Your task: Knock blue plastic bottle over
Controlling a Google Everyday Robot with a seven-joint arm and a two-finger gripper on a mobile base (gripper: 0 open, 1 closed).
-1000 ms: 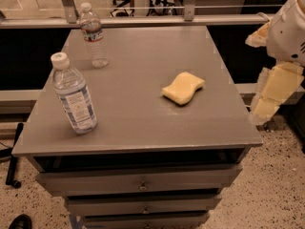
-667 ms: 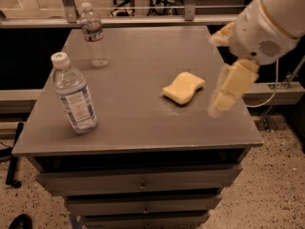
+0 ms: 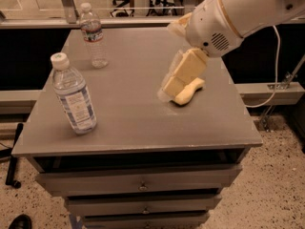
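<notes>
The blue plastic bottle [image 3: 73, 95] stands upright near the front left of the grey cabinet top [image 3: 133, 123]. It is clear, with a white cap and a pale blue-and-white label. My gripper [image 3: 174, 83] hangs from the white arm [image 3: 238, 11] over the middle right of the top. It is well to the right of the bottle and apart from it, just in front of a yellow sponge.
A second clear bottle with a red-and-white label [image 3: 93, 35] stands upright at the back left. A yellow sponge [image 3: 192, 90] lies at the middle right, partly hidden by my gripper. Drawers [image 3: 140, 184] sit below the top; the floor is speckled.
My arm has swung in from the right edge over the cabinet top, moving left toward the middle. Both bottles and the sponge have not moved.
</notes>
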